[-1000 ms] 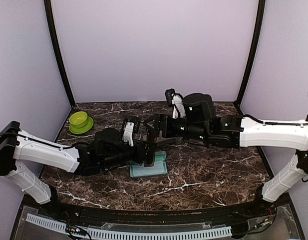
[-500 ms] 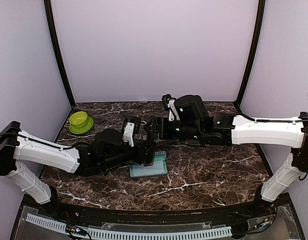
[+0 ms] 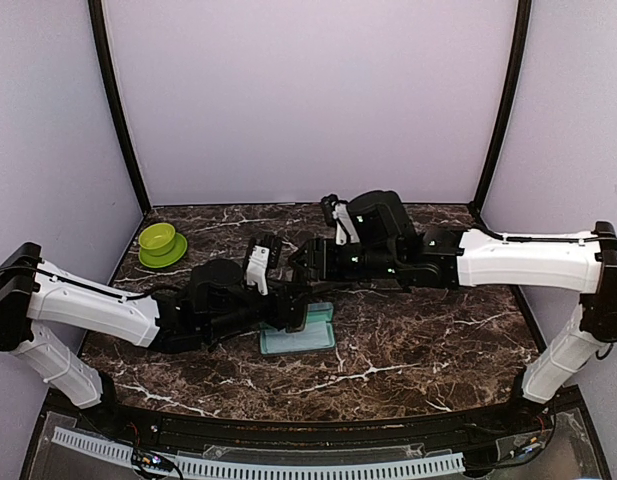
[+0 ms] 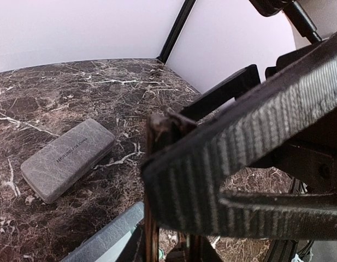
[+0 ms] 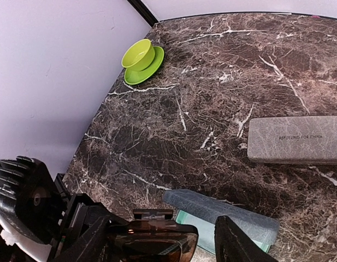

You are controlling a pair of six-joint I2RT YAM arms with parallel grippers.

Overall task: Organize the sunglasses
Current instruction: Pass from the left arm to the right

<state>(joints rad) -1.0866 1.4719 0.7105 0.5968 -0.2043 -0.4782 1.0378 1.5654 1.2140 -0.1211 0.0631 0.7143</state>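
My left gripper (image 3: 295, 312) is shut on the dark brown-black sunglasses (image 5: 152, 243) and holds them just above the light blue cloth (image 3: 296, 342). In the left wrist view the thin brown frame (image 4: 152, 185) stands upright behind my striped finger (image 4: 228, 158). My right gripper (image 5: 163, 236) is open, and the brown lens lies between its two fingers without touching the right one. In the top view the right gripper (image 3: 308, 262) hangs close over the left one. The pink-purple sunglasses are out of view.
The raised blue-grey lid of an open case (image 5: 220, 212) stands at the cloth's far edge. A grey case (image 5: 296, 139) lies beyond it on the marble table (image 3: 418, 340). A green bowl on a saucer (image 3: 160, 243) stands at the back left. Purple walls close in three sides.
My right arm has moved a little to the left, bringing its gripper closer over the left gripper and the sunglasses. The left arm has barely moved.
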